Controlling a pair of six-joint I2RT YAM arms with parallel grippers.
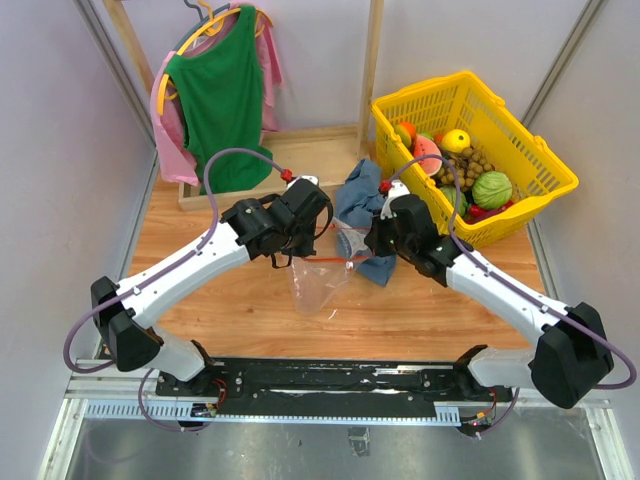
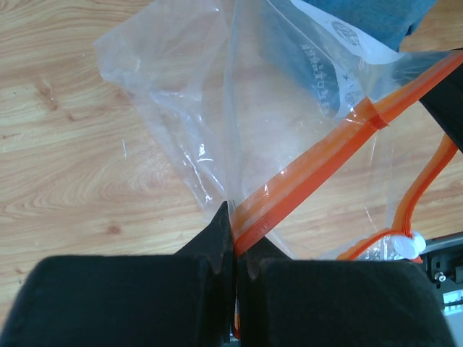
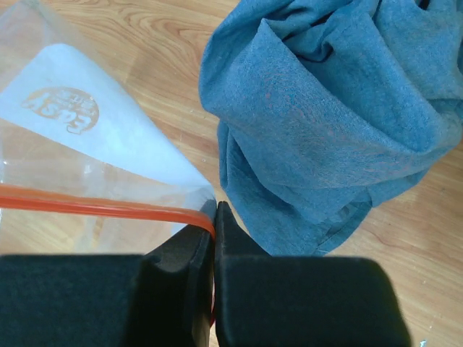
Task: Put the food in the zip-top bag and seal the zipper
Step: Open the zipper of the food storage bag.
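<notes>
- Two grippers, one bag: the left gripper (image 2: 233,231) is clamped on one end of the zipper (image 2: 325,159). The right gripper (image 3: 215,217) is clamped on the other end.
- Zip-top bag (image 1: 318,285): clear plastic, mid-desk, stretched between the two grippers. Its white label (image 3: 79,123) is near the right gripper. No food shows inside it.
- Food: a green watermelon (image 1: 491,188) and other toy pieces lie in the yellow basket (image 1: 556,180) at the far right of the desk (image 1: 230,310), well apart from the bag.
- Blue cloth (image 3: 325,123): crumpled just beside the right gripper, behind the bag.
- Step in hand, as judged: holding the bag by its zipper ends to present or open the mouth. Loading has not begun and sealing is further off.
- A second thin orange line curves away in the left wrist view, so the lips may be parted there; I cannot tell for sure.
- Next move, as judged: one gripper lets go and reaches to the basket. The other keeps its end pinned so the mouth does not collapse.
- Orientation: the zipper's long axis runs left to right between the grippers. The bag body trails from it toward the near edge, with the mouth edge facing the far side.
- Whether the bag's bottom rests on the desk cannot be told.
</notes>
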